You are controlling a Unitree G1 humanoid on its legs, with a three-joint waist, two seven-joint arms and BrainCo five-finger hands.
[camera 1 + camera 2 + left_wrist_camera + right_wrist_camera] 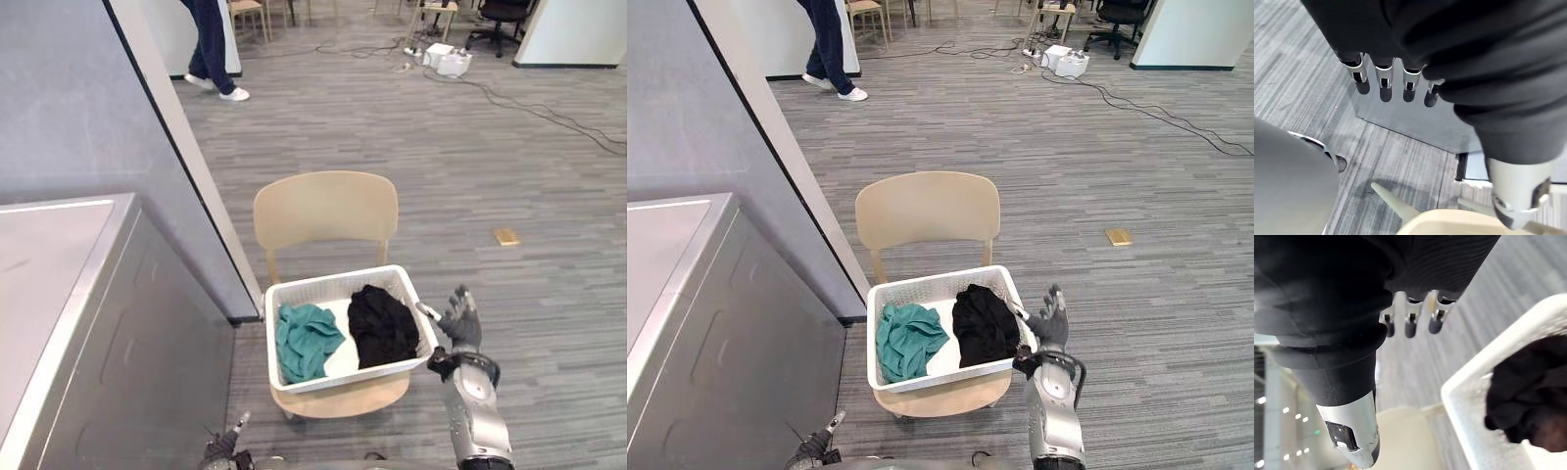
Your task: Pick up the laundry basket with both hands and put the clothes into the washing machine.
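Closest to the robot, its left hand (pixel 225 447) hangs low, fingers straight and empty, beside the grey metal-topped machine (pixel 59 284), taken to be the washer, and well short of the load. Just ahead, the right hand (pixel 460 323) is raised, fingers spread and holding nothing, just beside the right short end of the white perforated plastic laundry basket (pixel 333 280); whether its thumb touches the rim cannot be told. The basket sits on the seat of a pale wooden chair (pixel 326 208), long axis running across the robot, a crumpled teal garment (pixel 306 339) in its left half, a black garment (pixel 382 326) in its right. The right hand is the nearer; the left would likely need to reach the opposite end before any lift. Beyond, a person's legs (pixel 209 44) stand far off
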